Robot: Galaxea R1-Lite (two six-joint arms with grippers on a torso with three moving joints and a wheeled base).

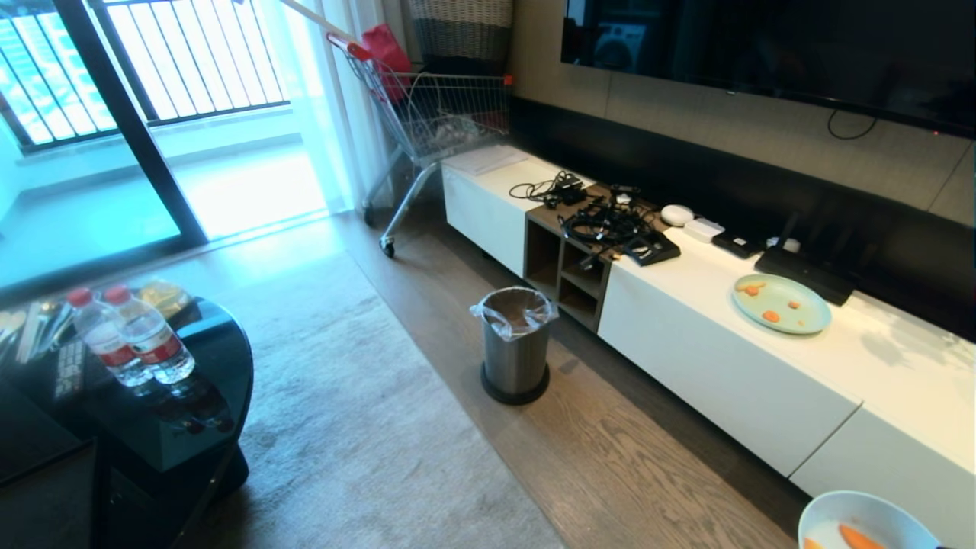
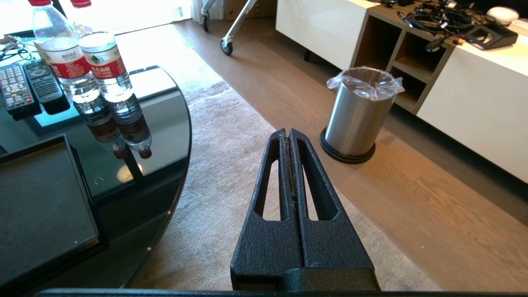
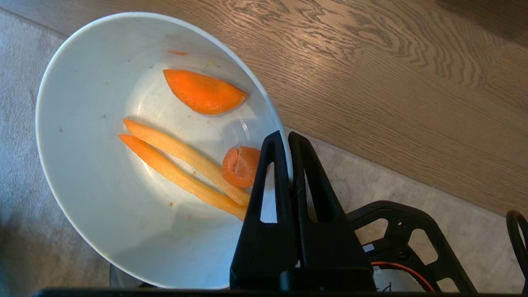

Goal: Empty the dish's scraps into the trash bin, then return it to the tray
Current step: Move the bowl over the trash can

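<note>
Dish (image 3: 103, 165) is sitting clamped at its rim by the right gripper (image 3: 288, 140), scraps (image 3: 189, 165) showing fully only in the right wrist view; the head view is catching just its edge, near right, well apart from the trash bin (image 1: 515, 343), while the left gripper (image 2: 288, 134) is hanging clenched and empty

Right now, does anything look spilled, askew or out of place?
No spill shows. The right gripper pinches the white bowl by its rim, scraps inside. Oddly, a pale-green plate with orange bits sits on the TV cabinet.

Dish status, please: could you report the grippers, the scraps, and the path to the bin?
Right gripper shut on dish rim. Left gripper shut, idle. Scraps inside dish. Trash bin ahead, floor between unobstructed.
</note>
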